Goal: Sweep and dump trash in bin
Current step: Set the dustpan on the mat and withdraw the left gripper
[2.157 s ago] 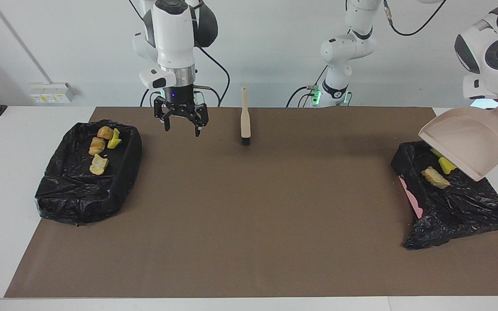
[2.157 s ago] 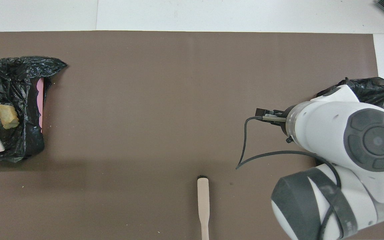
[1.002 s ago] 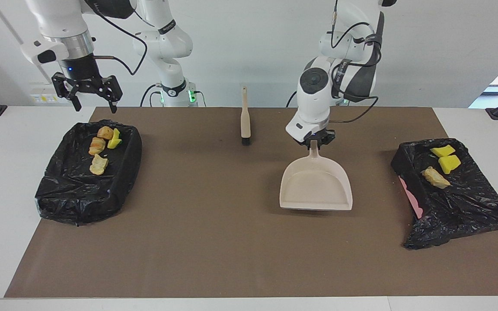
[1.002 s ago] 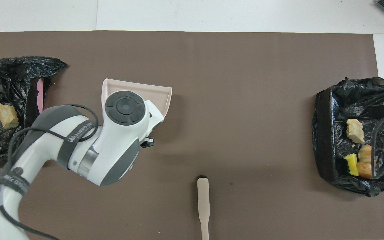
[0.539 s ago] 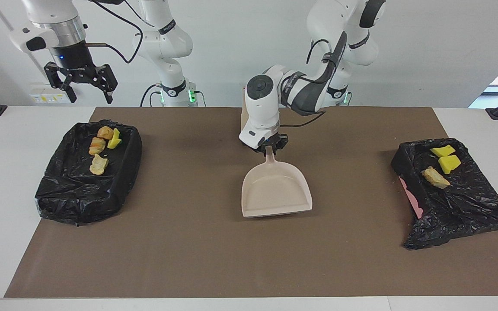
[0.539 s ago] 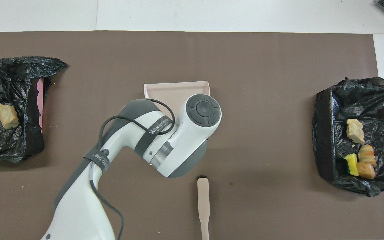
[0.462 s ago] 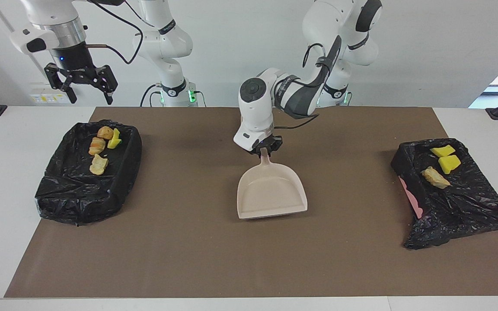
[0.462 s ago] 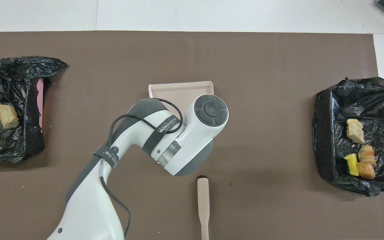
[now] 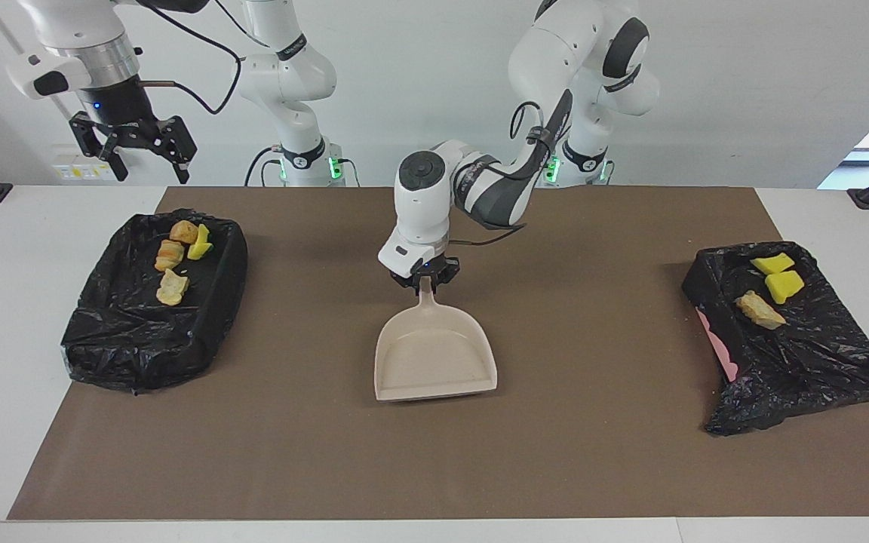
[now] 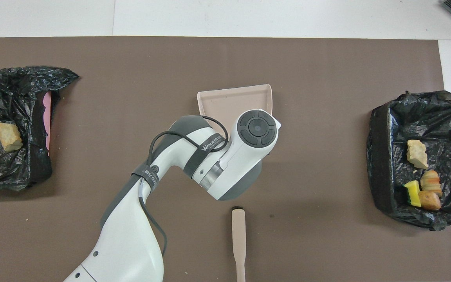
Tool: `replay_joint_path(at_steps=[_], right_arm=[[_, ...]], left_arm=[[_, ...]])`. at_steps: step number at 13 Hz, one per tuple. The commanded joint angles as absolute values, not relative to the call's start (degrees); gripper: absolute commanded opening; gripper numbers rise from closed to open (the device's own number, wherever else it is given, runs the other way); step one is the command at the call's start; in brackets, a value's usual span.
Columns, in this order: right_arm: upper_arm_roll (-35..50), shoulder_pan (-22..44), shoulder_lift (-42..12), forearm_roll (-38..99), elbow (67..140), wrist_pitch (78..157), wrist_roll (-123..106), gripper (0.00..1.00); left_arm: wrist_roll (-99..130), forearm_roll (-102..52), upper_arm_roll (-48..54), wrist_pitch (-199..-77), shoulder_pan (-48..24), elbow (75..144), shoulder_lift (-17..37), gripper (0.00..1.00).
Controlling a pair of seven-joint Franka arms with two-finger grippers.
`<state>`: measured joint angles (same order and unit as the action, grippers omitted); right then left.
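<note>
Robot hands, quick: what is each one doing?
Left gripper: shut on the dustpan handle.
Right gripper: open, holding nothing.

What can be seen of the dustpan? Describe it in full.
The dustpan is beige, of what looks like plain plastic: a wide shallow tray with low raised side walls, a straight open lip and a short narrow handle. It is empty. It sits low over the middle of the brown mat, roughly level, lip pointing away from the robots; whether it touches the mat cannot be told. The left end effector is shut on its handle. Nothing else touches it.
</note>
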<state>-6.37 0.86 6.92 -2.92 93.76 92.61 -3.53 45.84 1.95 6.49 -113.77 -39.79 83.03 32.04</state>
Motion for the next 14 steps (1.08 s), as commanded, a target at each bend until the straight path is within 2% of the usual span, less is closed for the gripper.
replay_joint_path(at_steps=[1,2,4,5,7,8,10,14], right_arm=[[-9.39,3.94,7.56,-1.93,94.39,92.11,-3.96,1.00],[-9.58,4.04,7.56,-1.93,94.39,92.11,-4.04,1.00],[-9.41,3.26,7.30,-1.93,94.22,92.37,-4.04,1.00],[-9.23,3.16,6.77,-2.11,93.61,92.29,-4.04,1.00],[-9.05,2.73,5.72,-2.02,91.85,91.41,-4.30,1.00],[-8.97,2.55,5.80,-2.02,92.02,91.49,-4.22,1.00],[-8.79,2.46,6.32,-1.93,92.55,91.67,-4.22,1.00],[-8.61,3.25,7.73,-1.76,94.57,91.58,-4.13,1.00]], left_arm=[[42.10,0.62,5.45,-114.17,-40.87,84.37,31.73,0.17],[42.10,0.62,5.45,-113.91,-40.78,84.46,31.64,0.33],[42.19,0.62,5.45,-113.56,-40.78,84.55,31.55,0.45],[42.36,0.62,5.45,-113.12,-40.78,84.46,31.55,0.58],[42.80,0.79,5.27,-113.03,-40.52,84.55,31.38,0.94],[42.72,0.97,5.01,-113.03,-40.00,84.55,30.85,1.00],[42.28,1.05,3.09,-112.94,-38.94,86.47,26.39,1.00],[41.84,1.58,2.29,-109.18,-34.20,96.05,13.74,1.00]])
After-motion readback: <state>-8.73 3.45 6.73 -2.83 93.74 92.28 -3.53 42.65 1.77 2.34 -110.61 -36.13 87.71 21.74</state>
